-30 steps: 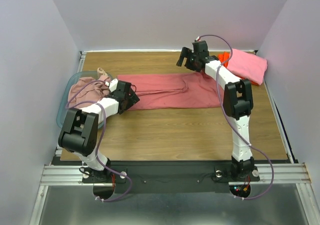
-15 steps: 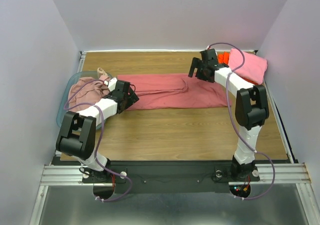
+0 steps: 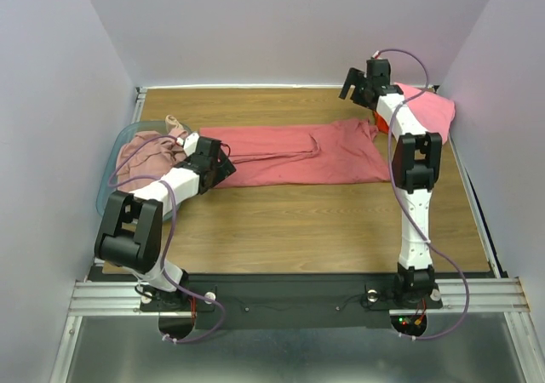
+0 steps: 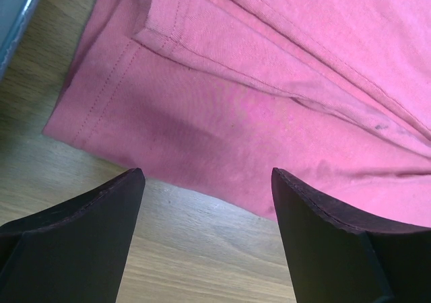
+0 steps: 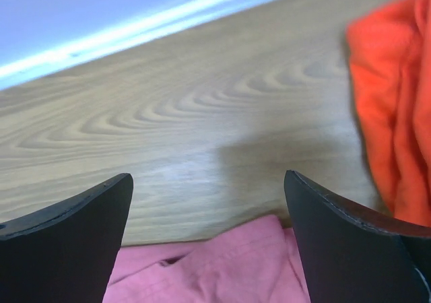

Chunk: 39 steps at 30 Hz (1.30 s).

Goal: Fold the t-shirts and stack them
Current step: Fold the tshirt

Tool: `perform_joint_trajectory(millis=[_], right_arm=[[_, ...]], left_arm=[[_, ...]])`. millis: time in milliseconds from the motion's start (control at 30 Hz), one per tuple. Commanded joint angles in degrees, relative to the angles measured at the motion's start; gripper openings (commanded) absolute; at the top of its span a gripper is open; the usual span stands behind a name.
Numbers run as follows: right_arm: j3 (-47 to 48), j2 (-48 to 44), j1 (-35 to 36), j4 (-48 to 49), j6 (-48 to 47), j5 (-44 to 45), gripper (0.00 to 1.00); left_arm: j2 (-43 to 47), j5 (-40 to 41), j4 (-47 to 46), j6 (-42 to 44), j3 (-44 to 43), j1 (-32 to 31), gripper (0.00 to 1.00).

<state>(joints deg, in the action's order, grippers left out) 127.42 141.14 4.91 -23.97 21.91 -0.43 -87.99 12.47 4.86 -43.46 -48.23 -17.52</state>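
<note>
The large salmon-red t-shirt point(image 3: 294, 153) lies folded into a long band across the far middle of the table. My left gripper point(image 3: 226, 167) is open and empty, low over its near left corner point(image 4: 222, 108). My right gripper point(image 3: 351, 88) is open and empty above the table beyond the shirt's far right corner point(image 5: 222, 276). A bright pink shirt point(image 3: 426, 111) lies folded on an orange shirt point(image 3: 381, 124) at the far right; the orange one also shows in the right wrist view point(image 5: 394, 108). Pale pink and beige shirts point(image 3: 149, 155) lie crumpled in the basket.
The translucent blue-green basket point(image 3: 106, 187) stands at the left edge; its rim shows in the left wrist view point(image 4: 17, 17). White walls close the table on three sides. Bare wood point(image 3: 306, 221) lies between the shirt and the arm bases.
My right gripper has swung from over the shirt's far edge to the right and back, toward the far right corner. The shirt's right end now shows uncovered. The left arm has barely moved.
</note>
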Motion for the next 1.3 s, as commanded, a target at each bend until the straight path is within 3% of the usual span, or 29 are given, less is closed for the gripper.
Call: perform_joint_trajectory(millis=[0, 133, 333, 533, 667, 800, 1000, 1133, 1267], right_arm=[[0.04, -5.86, 1.24, 1.38, -3.19, -4.58, 1.00], [-11.20, -16.65, 1.68, 1.38, -3.19, -6.77, 1.00], [-38.70, -34.05, 2.04, 2.34, 4.44, -3.27, 1.00], [-56.72, -39.54, 3.18, 5.77, 8.41, -4.14, 1.00], [-61.05, -39.72, 3.35, 7.52, 8.41, -3.18, 1.00], [-60.01, -35.07, 3.27, 7.53, 7.00, -3.96, 1.00], [-50.00, -25.05, 4.15, 7.53, 1.30, -5.81, 1.00], [-39.02, -16.09, 7.57, 7.18, -3.10, -9.15, 1.00], [-24.79, -4.16, 9.68, 5.51, -5.03, -12.22, 1.00]], left_arm=[[4.75, 0.01, 0.32, 1.01, -0.46, 0.20, 0.88], [6.68, -2.71, 0.75, 4.25, -4.15, -0.32, 0.88], [7.58, -3.32, 1.46, 6.98, -10.48, -2.08, 0.89], [-2.09, -7.28, 1.03, 8.13, -16.19, -2.34, 0.88], [-8.94, -8.78, -0.46, 8.04, -17.69, -3.22, 0.88], [-12.82, -8.96, -0.21, 8.13, -18.13, -3.31, 0.88], [-9.67, -9.22, -2.92, 2.60, -5.12, -5.24, 0.88], [-5.36, -10.53, -4.42, -3.72, 5.32, -13.22, 0.88], [0.25, -15.45, -8.72, -16.51, 13.58, -27.25, 0.88]])
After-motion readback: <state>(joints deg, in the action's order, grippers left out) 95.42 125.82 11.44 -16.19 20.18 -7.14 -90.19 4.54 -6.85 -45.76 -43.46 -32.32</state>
